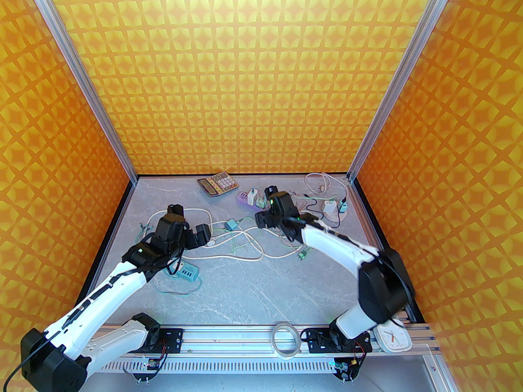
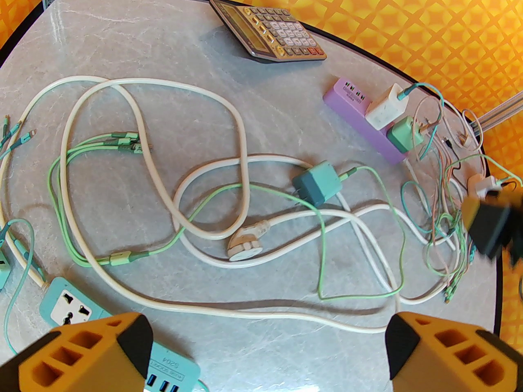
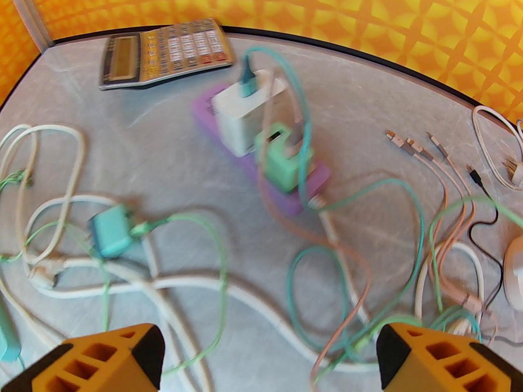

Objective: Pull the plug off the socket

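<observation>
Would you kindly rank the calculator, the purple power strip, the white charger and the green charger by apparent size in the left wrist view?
Largest to smallest:
1. calculator
2. purple power strip
3. white charger
4. green charger
The two chargers look close in size, so that last step is unsure.
</observation>
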You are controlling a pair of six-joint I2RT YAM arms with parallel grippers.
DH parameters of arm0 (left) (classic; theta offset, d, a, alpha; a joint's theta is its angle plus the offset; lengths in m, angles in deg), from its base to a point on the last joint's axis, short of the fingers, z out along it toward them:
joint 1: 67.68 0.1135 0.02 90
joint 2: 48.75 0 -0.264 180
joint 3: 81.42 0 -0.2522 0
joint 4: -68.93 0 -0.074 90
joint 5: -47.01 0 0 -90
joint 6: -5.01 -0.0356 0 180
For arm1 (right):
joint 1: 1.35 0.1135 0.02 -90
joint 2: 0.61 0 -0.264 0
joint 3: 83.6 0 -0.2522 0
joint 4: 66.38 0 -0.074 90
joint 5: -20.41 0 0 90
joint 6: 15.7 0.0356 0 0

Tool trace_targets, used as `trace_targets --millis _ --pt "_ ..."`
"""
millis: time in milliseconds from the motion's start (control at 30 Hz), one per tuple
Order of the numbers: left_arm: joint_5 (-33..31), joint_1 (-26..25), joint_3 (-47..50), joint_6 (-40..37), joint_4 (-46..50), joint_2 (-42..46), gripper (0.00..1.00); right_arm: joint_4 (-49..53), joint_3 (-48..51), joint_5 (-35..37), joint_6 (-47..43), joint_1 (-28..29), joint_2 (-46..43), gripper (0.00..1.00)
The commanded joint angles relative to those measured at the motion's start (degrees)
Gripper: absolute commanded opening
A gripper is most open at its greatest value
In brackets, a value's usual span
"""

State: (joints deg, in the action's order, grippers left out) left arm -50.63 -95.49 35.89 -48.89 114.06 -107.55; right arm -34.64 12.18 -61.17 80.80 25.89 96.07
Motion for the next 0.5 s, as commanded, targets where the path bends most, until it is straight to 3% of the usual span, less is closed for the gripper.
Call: trace_targets --millis 0,467 --pt "0.35 -0.39 1.09 -1.6 -1.13 1.71 0.99 2.01 -7.06 -4.1 -3.99 -1.99 5.26 0.92" --pt "0.96 -0.4 0.32 -3.46 -0.34 1.12 0.99 14.11 -33.38 -14.3 -12.13 -6.74 28.04 0.96"
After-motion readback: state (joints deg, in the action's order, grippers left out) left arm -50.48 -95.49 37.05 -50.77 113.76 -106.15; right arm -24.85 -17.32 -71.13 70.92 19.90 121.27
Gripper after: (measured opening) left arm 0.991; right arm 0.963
